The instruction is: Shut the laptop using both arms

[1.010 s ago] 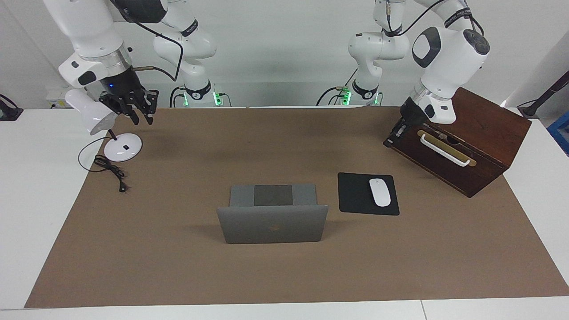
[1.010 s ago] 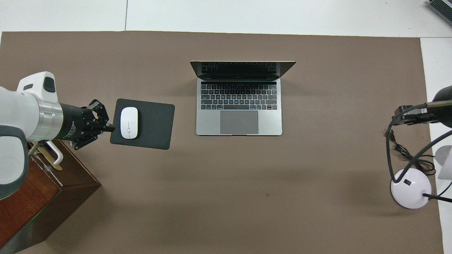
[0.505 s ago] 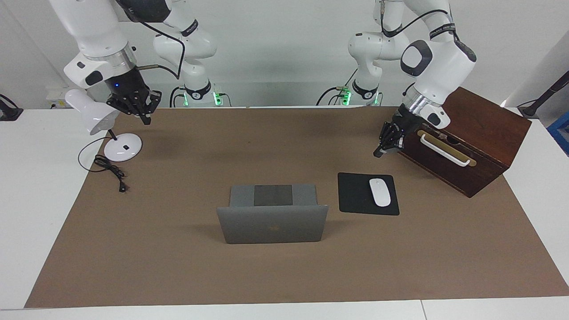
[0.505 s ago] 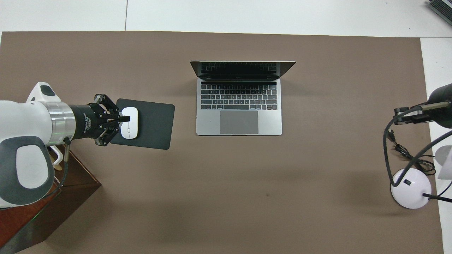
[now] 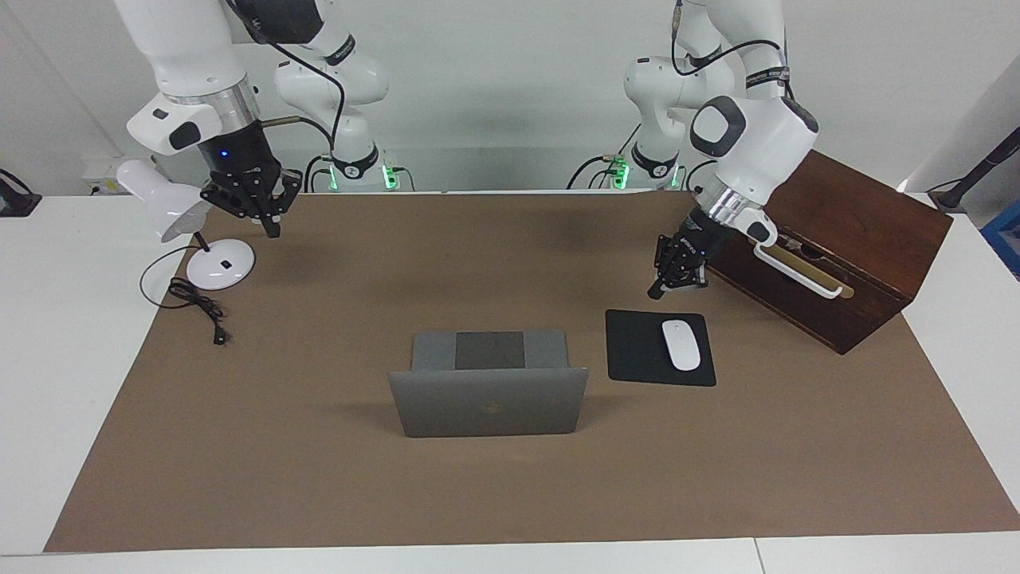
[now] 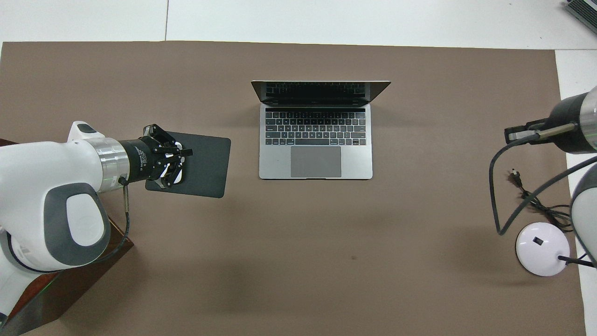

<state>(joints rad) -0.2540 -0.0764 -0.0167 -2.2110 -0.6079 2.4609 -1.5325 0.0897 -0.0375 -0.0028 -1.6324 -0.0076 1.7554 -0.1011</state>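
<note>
- The laptop [image 5: 488,392] is seen standing open at the middle of the table [image 5: 72,359], its lid upright; nothing of the closing is judged done.
- The left gripper [image 5: 655,292], clenched and empty, is held up near the black mouse pad [image 5: 637,351].
- The right gripper [image 5: 275,232], clenched and empty, is held over the brown mat [image 5: 319,478] beside the white lamp [image 5: 219,267].
- The laptop is thin, flat, silver-grey metal; the mat is matte.

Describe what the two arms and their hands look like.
Both arms are glossy white with rounded segments, dark grey joint caps, silver wrist rings and black cables. The left hand and right hand are small black linkage claws; a blue light glows above the right one.
</note>
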